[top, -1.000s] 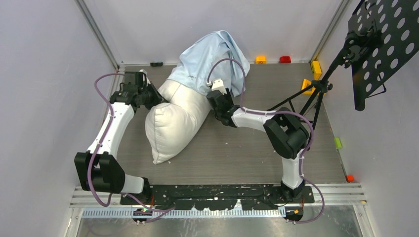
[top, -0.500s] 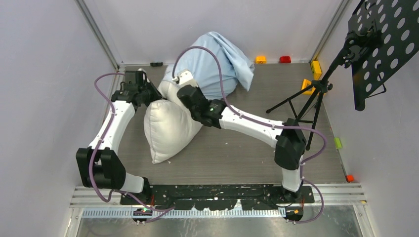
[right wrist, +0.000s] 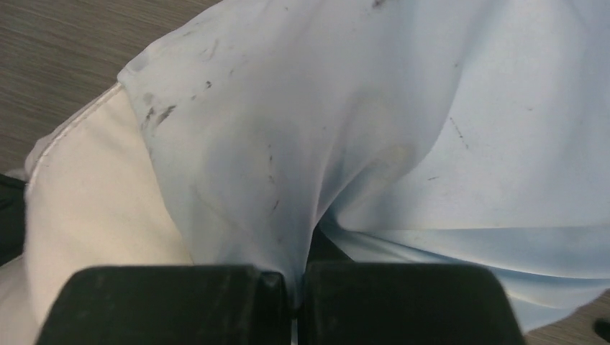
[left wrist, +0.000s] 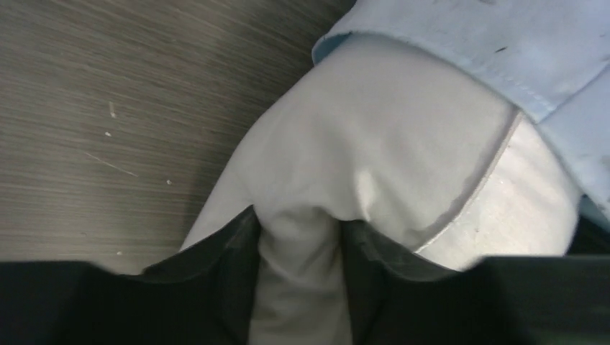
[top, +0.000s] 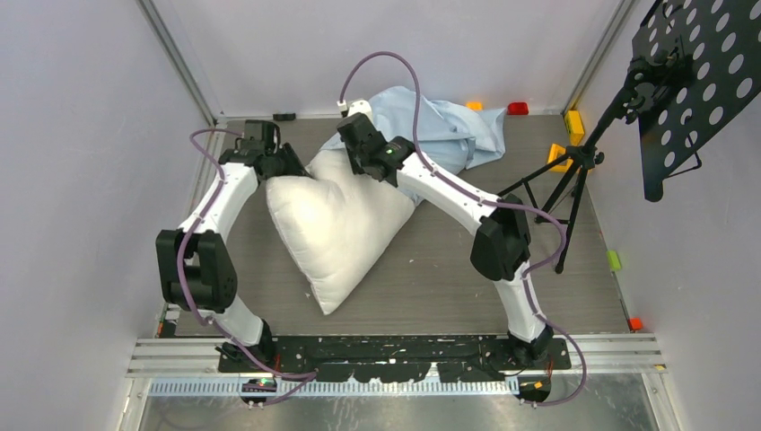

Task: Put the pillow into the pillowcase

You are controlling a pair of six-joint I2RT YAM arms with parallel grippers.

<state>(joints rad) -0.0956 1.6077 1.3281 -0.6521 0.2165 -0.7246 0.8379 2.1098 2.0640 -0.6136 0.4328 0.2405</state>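
Note:
The white pillow (top: 341, 224) lies on the table with one corner pointing at the near edge. Its far end meets the light blue pillowcase (top: 444, 130), which is crumpled at the back. My left gripper (top: 292, 168) is at the pillow's far left corner. In the left wrist view my left gripper (left wrist: 296, 219) has its jaws apart, a fold of the pillow (left wrist: 374, 144) bulging between them, and the hem of the pillowcase (left wrist: 489, 43) just beyond. My right gripper (top: 350, 144) is at the pillow's far edge. In the right wrist view my right gripper (right wrist: 296, 277) is shut on the pillowcase (right wrist: 360, 108), which drapes over the pillow (right wrist: 86, 201).
A black tripod stand (top: 574, 175) with a perforated black panel (top: 704, 81) stands at the right. Small coloured blocks (top: 518, 108) lie along the back wall, a yellow one (top: 572, 121) in the corner. Grey walls close in left, back and right.
My right gripper shut on the pillowcase and moved left and back with it. My left gripper's jaws opened wider. The pillow spread out flatter and swung right.

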